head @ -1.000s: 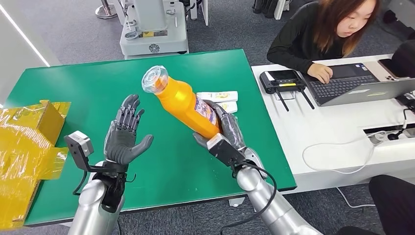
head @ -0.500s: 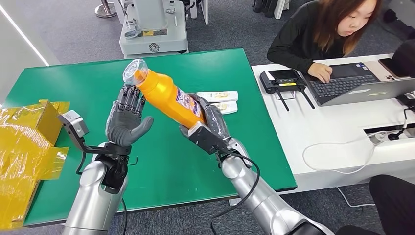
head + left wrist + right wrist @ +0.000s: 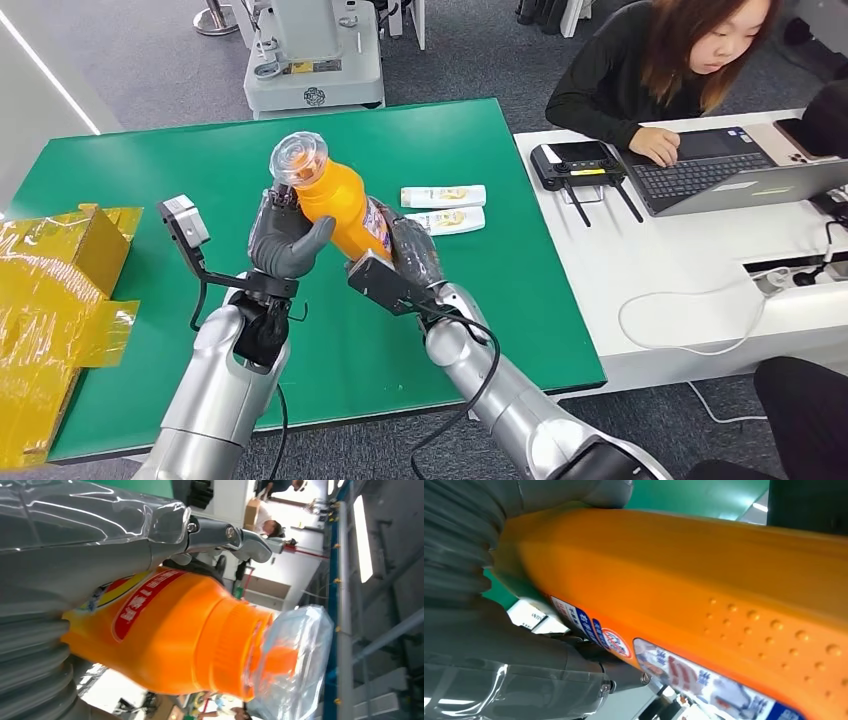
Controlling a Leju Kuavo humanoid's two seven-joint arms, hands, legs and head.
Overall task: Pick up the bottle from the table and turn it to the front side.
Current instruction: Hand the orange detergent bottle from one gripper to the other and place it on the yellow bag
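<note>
An orange bottle (image 3: 340, 205) with a clear cap (image 3: 300, 160) is held tilted above the green table (image 3: 480, 290), cap pointing up toward me. My right hand (image 3: 405, 255) grips its lower body from the right. My left hand (image 3: 285, 240) rests open against its upper body from the left. In the left wrist view the bottle (image 3: 170, 630) lies against the left hand (image 3: 75, 555), red label showing. In the right wrist view the bottle (image 3: 704, 580) lies in the right hand (image 3: 499, 645), its blue and white label partly covered.
Two white tubes (image 3: 445, 197) lie on the table to the right of the bottle. A yellow wrapped box (image 3: 50, 290) sits at the table's left edge. A person works at a laptop (image 3: 700, 170) on the white desk to the right, beside a black controller (image 3: 575, 165).
The right hand swung the bottle left and more upright. The left hand, still open, rose to meet it and came against the bottle's upper body.
</note>
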